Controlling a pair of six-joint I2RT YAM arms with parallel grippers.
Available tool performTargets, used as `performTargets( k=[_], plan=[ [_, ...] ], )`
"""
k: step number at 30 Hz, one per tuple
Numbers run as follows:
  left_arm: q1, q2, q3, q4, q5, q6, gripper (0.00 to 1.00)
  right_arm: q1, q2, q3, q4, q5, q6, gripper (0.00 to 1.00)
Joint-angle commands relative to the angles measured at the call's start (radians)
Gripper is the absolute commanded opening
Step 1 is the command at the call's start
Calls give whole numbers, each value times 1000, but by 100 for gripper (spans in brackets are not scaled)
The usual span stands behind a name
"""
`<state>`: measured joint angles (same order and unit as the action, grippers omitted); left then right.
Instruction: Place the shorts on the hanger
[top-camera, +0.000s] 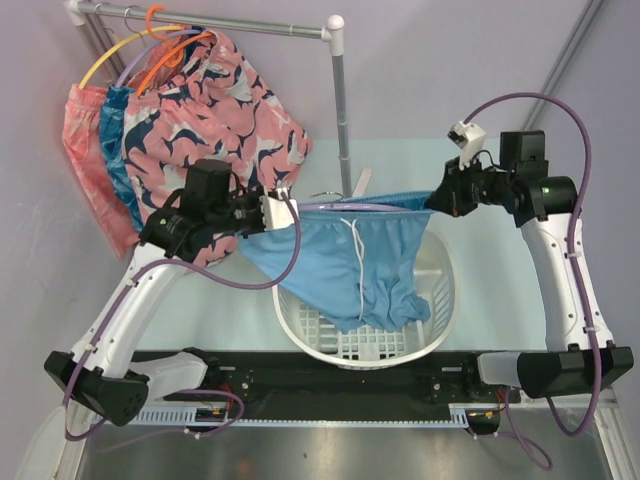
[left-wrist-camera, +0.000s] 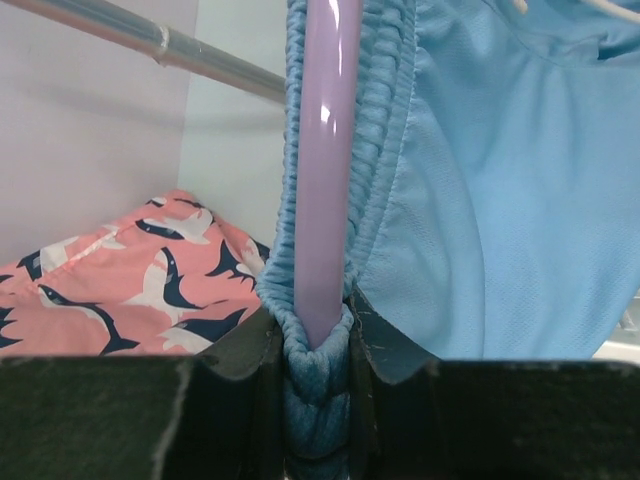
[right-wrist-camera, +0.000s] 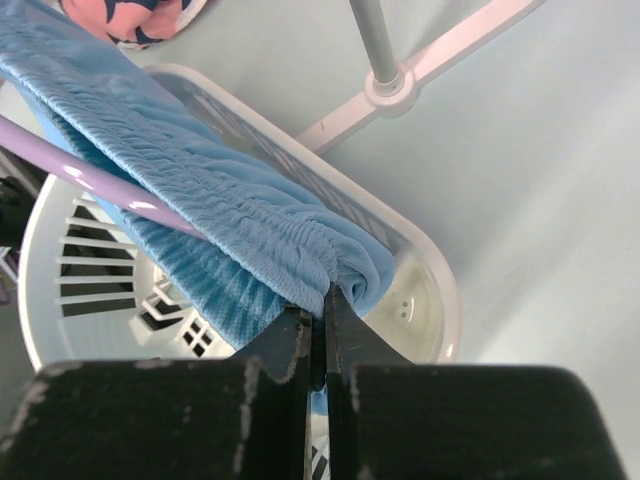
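Observation:
The light-blue shorts (top-camera: 350, 262) hang stretched between my two grippers above the white basket, white drawstring dangling down the front. The lavender hanger (top-camera: 350, 207) runs along the waistband. My left gripper (top-camera: 285, 212) is shut on the left end of the waistband together with the hanger arm. In the left wrist view the hanger (left-wrist-camera: 325, 150) lies in the bunched elastic of the shorts (left-wrist-camera: 500, 200) between the shut fingers of the left gripper (left-wrist-camera: 318, 335). My right gripper (top-camera: 437, 200) is shut on the right end of the waistband. The right wrist view shows that gripper (right-wrist-camera: 323, 300), the shorts (right-wrist-camera: 220, 200) and the hanger (right-wrist-camera: 90, 180).
A white laundry basket (top-camera: 432, 330) stands under the shorts, also in the right wrist view (right-wrist-camera: 440, 290). A rack pole (top-camera: 344, 110) rises behind. Pink patterned shorts (top-camera: 225, 100), teal shorts (top-camera: 118, 150), an orange hanger (top-camera: 160, 40) and a yellow hanger (top-camera: 100, 62) hang on the rail at the back left.

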<state>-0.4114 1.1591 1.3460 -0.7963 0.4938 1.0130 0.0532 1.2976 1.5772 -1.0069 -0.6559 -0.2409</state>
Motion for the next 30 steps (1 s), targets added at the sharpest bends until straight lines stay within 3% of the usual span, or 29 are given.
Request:
performTargets(
  k=[1,2,5,6,9,15,18,21,26,30],
  plan=[
    [-13,16,91,-12,-198,-86,0,69,-1,72,19,237,46,0],
    [-18,24,105,-20,-187,-103,0,83,6,81,7,245,51,4],
    [-21,36,151,-35,-143,-137,0,108,14,98,-18,239,45,41],
    [-21,31,160,-41,-124,-131,0,108,17,110,-21,243,35,58],
    [-21,4,154,-72,-55,-79,0,86,31,156,-27,239,-9,74],
    [-21,-3,168,-107,5,-42,0,51,84,303,-24,116,-104,81],
    [-20,8,185,-110,17,-48,0,117,91,366,-41,52,-184,89],
    [-20,27,214,-103,26,-79,0,215,91,403,-78,59,-248,91],
    [-20,34,240,-100,58,-109,0,315,52,380,-72,52,-328,89],
    [-20,39,257,-106,118,-131,0,421,-3,299,34,50,-354,81]
  ],
)
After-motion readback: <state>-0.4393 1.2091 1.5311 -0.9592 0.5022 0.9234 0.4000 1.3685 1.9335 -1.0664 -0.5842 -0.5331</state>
